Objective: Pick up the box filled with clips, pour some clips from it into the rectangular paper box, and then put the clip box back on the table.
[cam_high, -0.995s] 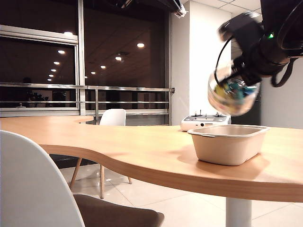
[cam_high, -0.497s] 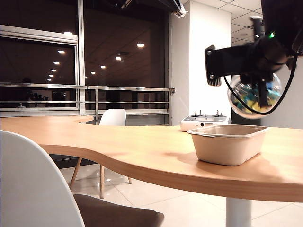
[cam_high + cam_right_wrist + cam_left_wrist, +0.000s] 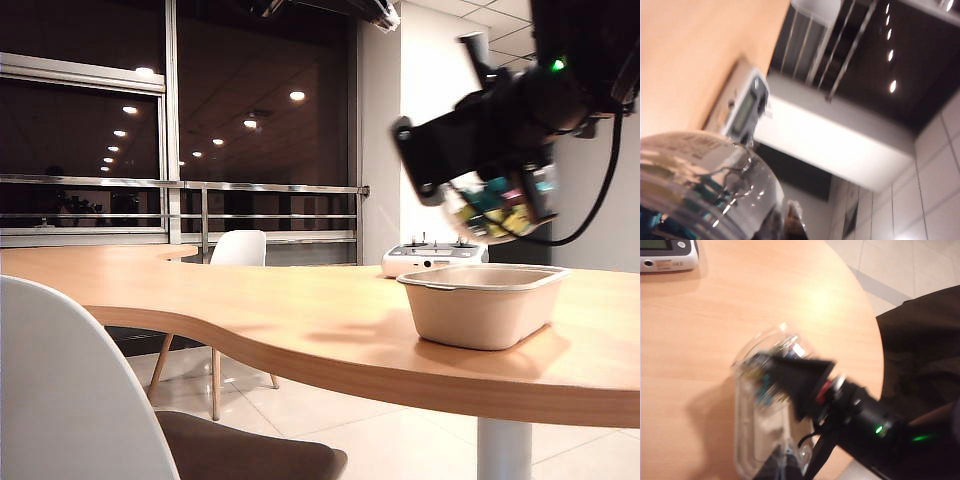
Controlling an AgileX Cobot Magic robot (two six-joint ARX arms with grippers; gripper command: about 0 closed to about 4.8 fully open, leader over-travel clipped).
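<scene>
The right gripper (image 3: 500, 195) is clamped on the tub of clips (image 3: 495, 208), held tilted in the air above the paper tray (image 3: 482, 305) on the table (image 3: 300, 320). The left gripper (image 3: 782, 467), jaws closed and empty, hangs over the table.

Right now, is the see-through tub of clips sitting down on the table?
No: in the exterior view the tub hangs in the air, held by the right gripper above the beige tray.
</scene>
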